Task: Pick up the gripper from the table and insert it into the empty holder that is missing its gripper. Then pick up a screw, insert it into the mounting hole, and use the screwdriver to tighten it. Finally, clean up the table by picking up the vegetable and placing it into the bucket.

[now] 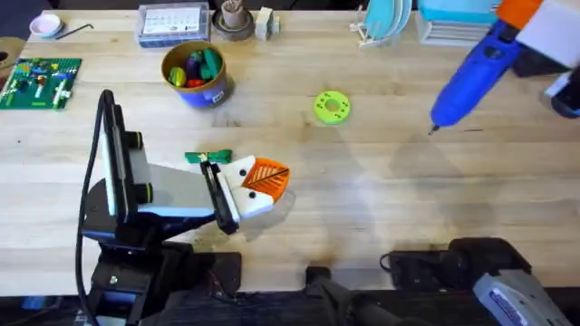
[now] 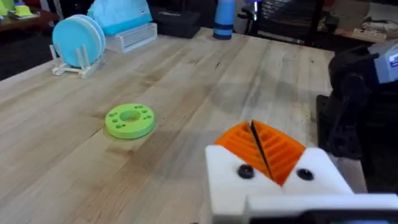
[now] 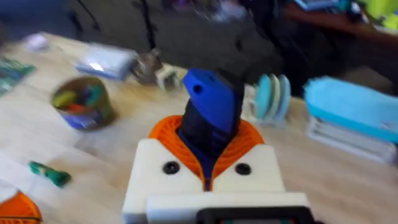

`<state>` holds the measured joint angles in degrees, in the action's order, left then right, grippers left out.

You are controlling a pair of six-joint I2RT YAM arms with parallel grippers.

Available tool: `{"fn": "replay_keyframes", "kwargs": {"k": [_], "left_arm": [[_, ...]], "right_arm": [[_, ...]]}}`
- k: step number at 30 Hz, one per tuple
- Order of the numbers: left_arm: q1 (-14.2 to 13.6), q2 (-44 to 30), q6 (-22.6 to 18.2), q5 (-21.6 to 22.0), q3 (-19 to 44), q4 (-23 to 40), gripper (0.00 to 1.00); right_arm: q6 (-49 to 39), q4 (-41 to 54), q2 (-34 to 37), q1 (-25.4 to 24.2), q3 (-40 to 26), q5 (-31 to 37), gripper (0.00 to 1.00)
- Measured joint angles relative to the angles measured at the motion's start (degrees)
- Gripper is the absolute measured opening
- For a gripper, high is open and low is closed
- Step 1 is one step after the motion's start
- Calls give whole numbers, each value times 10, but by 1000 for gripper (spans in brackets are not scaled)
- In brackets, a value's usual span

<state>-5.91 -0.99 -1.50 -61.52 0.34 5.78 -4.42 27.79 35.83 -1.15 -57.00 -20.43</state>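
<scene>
My right gripper [image 1: 521,16] hangs over the far right of the table, shut on the blue screwdriver [image 1: 473,80], whose thin tip points down at the wood. In the right wrist view its orange fingers [image 3: 245,140] clamp the screwdriver [image 3: 211,109]. My left gripper [image 1: 269,177] lies low at centre left, both orange ribbed fingers on their white mounts, shut and holding nothing [image 2: 264,149]. The dark-green vegetable [image 1: 208,158] lies just behind it [image 3: 48,174]. The blue bucket [image 1: 195,74] with toy foods stands farther back [image 3: 81,102]. No loose gripper or empty holder is in view, and black screws show in the white mounts.
A lime-green disc [image 1: 332,106] lies mid-table [image 2: 129,119]. A plate rack [image 1: 385,23] and a light-blue box [image 1: 453,20] stand at the back right. A green circuit board [image 1: 41,80], a parts box [image 1: 174,23] and a grey dish [image 1: 234,20] sit at the back left.
</scene>
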Motion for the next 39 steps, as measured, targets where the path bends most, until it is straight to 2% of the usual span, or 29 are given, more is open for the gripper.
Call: {"fn": "replay_keyframes", "kwargs": {"k": [5, 10, 18, 25, 30, 35, 39], "left_arm": [[0, 0, 0, 0, 0, 0, 4], [0, 0, 0, 0, 0, 0, 4], [0, 0, 0, 0, 0, 0, 4], [0, 0, 0, 0, 0, 0, 4], [0, 0, 0, 0, 0, 0, 4], [0, 0, 0, 0, 0, 0, 4], [0, 0, 0, 0, 0, 0, 4]], "right_arm": [[69, -146, -30, 4, 90, -86, 23], [124, -248, -23, 50, 143, -125, 23], [129, -334, 40, 182, 149, -141, 23], [119, -518, 131, 279, 150, -142, 23], [116, -612, 189, 346, 150, -144, 23], [116, -662, 236, 388, 150, -148, 23], [106, -670, 244, 409, 150, -148, 23]]}}
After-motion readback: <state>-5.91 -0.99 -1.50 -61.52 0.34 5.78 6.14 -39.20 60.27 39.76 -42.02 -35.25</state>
